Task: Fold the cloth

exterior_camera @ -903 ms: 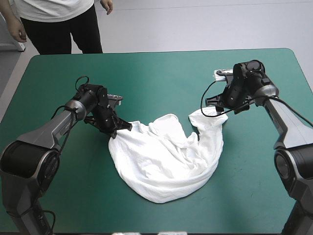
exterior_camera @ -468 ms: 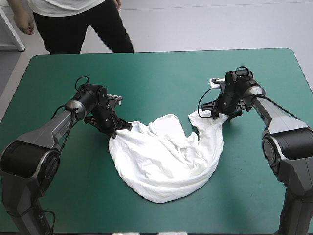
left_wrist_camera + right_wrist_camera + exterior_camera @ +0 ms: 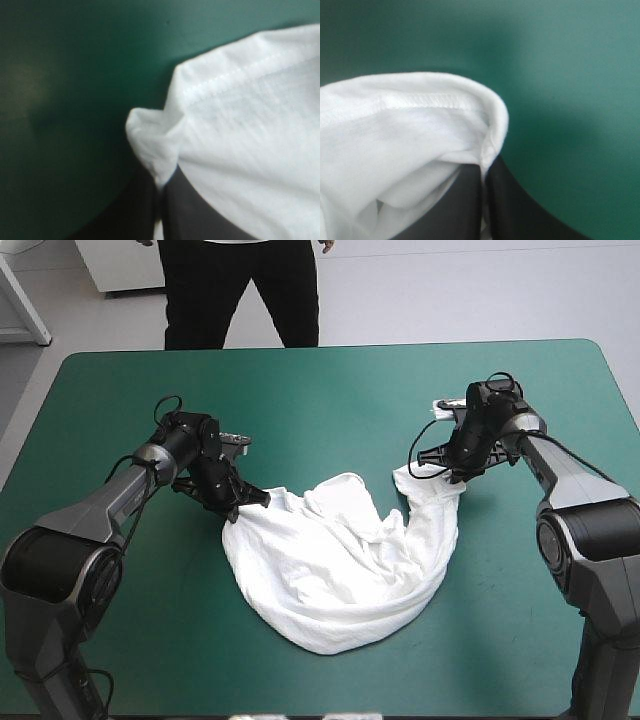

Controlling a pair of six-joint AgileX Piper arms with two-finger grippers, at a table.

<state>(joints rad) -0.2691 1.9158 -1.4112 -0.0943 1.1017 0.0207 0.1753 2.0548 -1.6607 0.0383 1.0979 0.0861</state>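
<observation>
The white T-shirt [image 3: 340, 565] lies crumpled in a U-shaped heap on the teal-green cover, near the table's middle. My left gripper [image 3: 252, 498] is shut on the T-shirt at its left corner; in the left wrist view the hemmed cloth [image 3: 240, 130] is pinched between the closed black fingers [image 3: 140, 210]. At the heap's right end my right gripper [image 3: 452, 476] is shut on the T-shirt as well. The right wrist view shows the stitched hem [image 3: 420, 115] folded over the meeting fingers [image 3: 510, 205].
A person stands beyond the table's far edge, away from its top. Bare teal-green cover [image 3: 330, 400] lies behind the heap and along the front edge.
The right gripper came down onto the shirt's right end and closed on it. The left gripper kept its hold without moving.
</observation>
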